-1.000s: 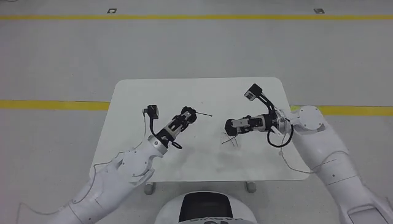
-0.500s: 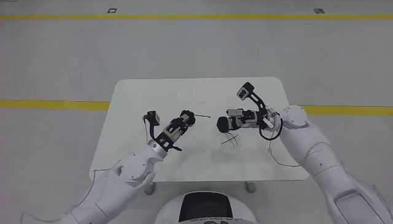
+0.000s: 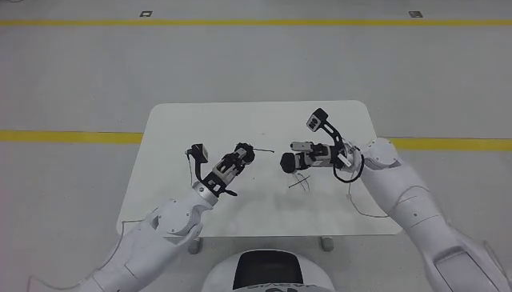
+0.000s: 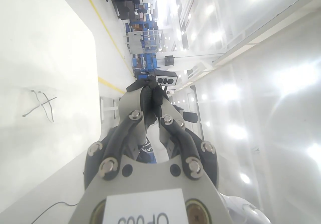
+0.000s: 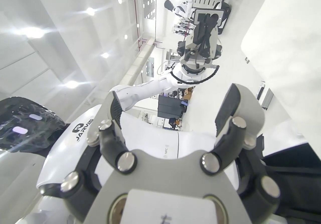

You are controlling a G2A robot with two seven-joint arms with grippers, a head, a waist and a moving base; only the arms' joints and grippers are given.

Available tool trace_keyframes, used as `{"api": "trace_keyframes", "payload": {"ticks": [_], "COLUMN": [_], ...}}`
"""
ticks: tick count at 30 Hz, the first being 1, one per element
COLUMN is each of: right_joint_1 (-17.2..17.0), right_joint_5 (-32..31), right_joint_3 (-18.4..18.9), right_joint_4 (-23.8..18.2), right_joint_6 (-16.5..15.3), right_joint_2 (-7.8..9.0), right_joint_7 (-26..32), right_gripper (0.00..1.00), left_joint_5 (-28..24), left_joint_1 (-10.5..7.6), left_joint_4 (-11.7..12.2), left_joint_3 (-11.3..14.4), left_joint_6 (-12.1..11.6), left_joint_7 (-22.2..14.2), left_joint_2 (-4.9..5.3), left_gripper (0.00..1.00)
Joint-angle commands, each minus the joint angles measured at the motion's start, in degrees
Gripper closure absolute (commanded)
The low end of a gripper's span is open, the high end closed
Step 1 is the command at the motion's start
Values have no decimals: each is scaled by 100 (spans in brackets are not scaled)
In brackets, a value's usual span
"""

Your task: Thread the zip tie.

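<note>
Zip tie (image 3: 264, 150) clamped in left pincer (image 3: 250, 152) (right pincer (image 3: 282, 162) agape, near tip).

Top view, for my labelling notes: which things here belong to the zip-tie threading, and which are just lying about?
In the job:
- zip tie, sticking out of the shut left gripper
- right gripper, open and facing it

Lying about:
- loose crossed zip ties, on the white table

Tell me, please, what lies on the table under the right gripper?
A few loose zip ties lie crossed on the table, just nearside of the open right gripper; anything straight beneath it is covered.
</note>
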Motion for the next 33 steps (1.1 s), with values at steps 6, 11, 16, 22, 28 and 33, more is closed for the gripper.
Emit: {"api": "trace_keyframes", "payload": {"ticks": [6, 11, 16, 22, 28, 33], "right_joint_1": [222, 308, 308, 197, 239, 357], "right_joint_5": [139, 128, 128, 68, -114, -95], "right_joint_3": [-182, -238, -238, -219, -340, -417], "right_joint_4": [311, 361, 361, 135, 191, 453], "right_joint_6": [-60, -102, -102, -57, -40, -102], "right_joint_2": [-131, -171, -171, -176, -244, -320], "right_joint_7": [62, 66, 66, -237, -443, -415], "right_gripper": [7, 0, 0, 0, 0, 17], "left_joint_5": [0, 0, 0, 0, 0, 0], "left_joint_1": [0, 0, 0, 0, 0, 0], "left_joint_4": [0, 0, 0, 0, 0, 0], "left_joint_3": [0, 0, 0, 0, 0, 0], "left_joint_6": [0, 0, 0, 0, 0, 0], "left_joint_7": [0, 0, 0, 0, 0, 0], "left_joint_2": [0, 0, 0, 0, 0, 0], "left_gripper": [100, 100, 100, 100, 100, 100]}}
